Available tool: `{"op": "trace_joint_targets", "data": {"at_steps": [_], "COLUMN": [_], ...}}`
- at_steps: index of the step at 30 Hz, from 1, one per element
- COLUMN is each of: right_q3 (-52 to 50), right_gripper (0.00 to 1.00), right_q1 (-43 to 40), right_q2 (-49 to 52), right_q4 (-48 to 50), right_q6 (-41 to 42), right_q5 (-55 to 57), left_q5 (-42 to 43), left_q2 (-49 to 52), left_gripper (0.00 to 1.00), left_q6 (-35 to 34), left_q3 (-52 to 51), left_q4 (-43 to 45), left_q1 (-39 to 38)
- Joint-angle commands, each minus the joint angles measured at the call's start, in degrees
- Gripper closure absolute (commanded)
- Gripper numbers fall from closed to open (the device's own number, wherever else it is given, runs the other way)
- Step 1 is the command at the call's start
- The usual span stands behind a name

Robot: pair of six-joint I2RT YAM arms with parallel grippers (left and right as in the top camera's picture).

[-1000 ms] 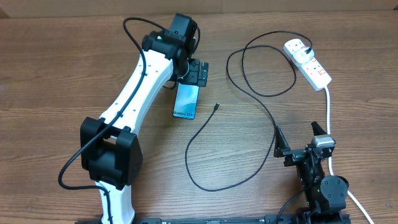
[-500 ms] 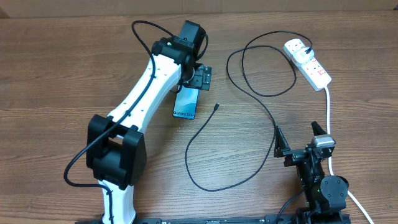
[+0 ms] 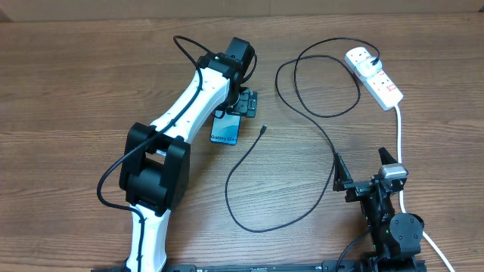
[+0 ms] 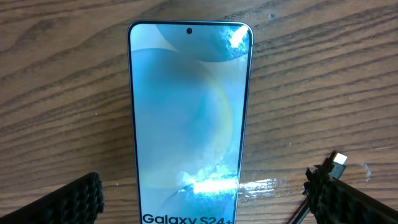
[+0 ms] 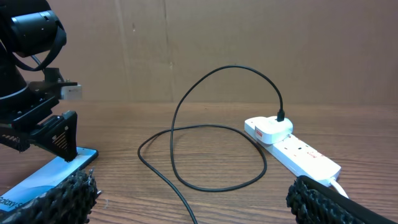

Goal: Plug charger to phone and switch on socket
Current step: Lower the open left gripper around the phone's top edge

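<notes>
Left gripper (image 3: 245, 103) hangs over the top end of the phone (image 3: 224, 130), jaws spread wider than it, gripping nothing. The charger (image 3: 261, 132) tip lies at the phone's 3 o'clock, apart from it. The socket (image 3: 376, 77) is at the table's 2 o'clock. The right gripper (image 3: 360, 156) sits at 5, wide open and empty.

Wood-grain table (image 3: 76, 75) under phone (image 3: 224, 130), charger (image 5: 236, 67) and socket (image 3: 376, 75).

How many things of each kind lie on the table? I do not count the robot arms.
Phone: 1
Charger cable: 1
Power strip: 1
Total: 3
</notes>
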Motion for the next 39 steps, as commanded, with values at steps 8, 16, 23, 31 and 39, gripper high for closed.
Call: {"op": "trace_joint_targets", "data": {"at_steps": [8,16,23,31,39], "right_q3": [-0.57,-0.57,-0.57,-0.57,-0.57], "right_gripper": [0.0,0.0,0.0,0.0,0.0], "right_q1": [0.33,0.33,0.33,0.33,0.33], "right_q2": [-0.55,-0.55,-0.55,-0.55,-0.55], "right_q4": [0.33,0.33,0.33,0.33,0.33], "right_q6": [-0.39,-0.39,-0.39,-0.39,-0.39], "right_q5": [0.55,0.55,0.55,0.52,0.55], "left_q5": [-1.11,-1.18,-1.18,-1.14,-1.16], "left_q2": [0.44,0.44,1.36,3.89,5.79], "left_gripper": [0.0,0.0,0.0,0.0,0.0], "left_q6": [-1.18,-1.18,-1.2,-1.14,0.35], "left_q3": [-0.2,-0.2,-0.22,-0.22,-0.22], "left_q4": [1.88,2.91,3.28,3.52,3.82], "left_q1": [0.83,1.14,1.22,1.25,1.29]}}
